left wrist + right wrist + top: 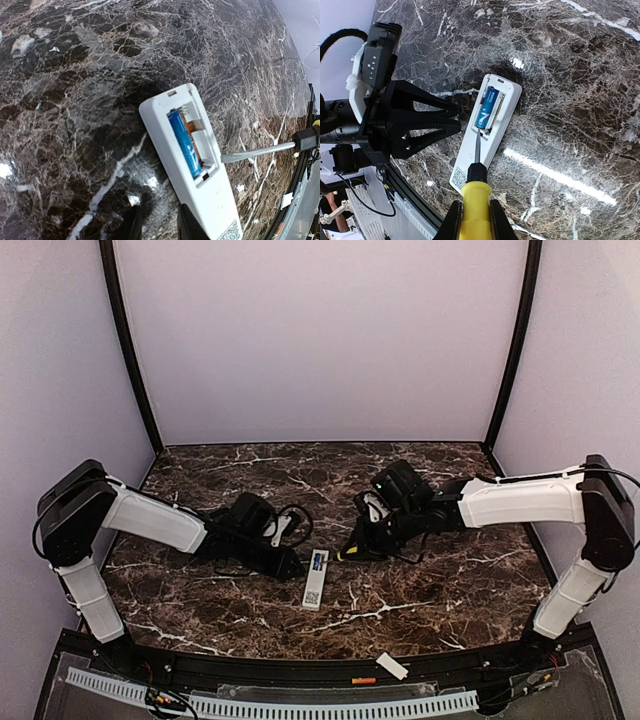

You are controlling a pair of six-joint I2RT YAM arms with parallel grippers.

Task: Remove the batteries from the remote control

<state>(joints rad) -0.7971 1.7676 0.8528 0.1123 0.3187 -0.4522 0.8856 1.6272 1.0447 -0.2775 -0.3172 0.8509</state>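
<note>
The screwdriver [477, 150] tip is digging into the open bay of the remote control [215, 200], at the end of the blue battery [182, 142] nearer the remote's QR sticker [231, 231]. Levering too hard is risking a flung battery or the remote skidding across the worktop [75, 100]. The right pincer [475, 216] is clamping the yellow handle. The left pincer [159, 226] is standing narrowly parted and gripping nothing, with one finger seemingly bracing the remote's long edge.

Glossy marble-look table [570, 100], smooth white plastic remote control [215, 200], shiny blue-wrapped battery [182, 142], screwdriver [476, 210] with glossy yellow plastic handle and bare metal shaft.
</note>
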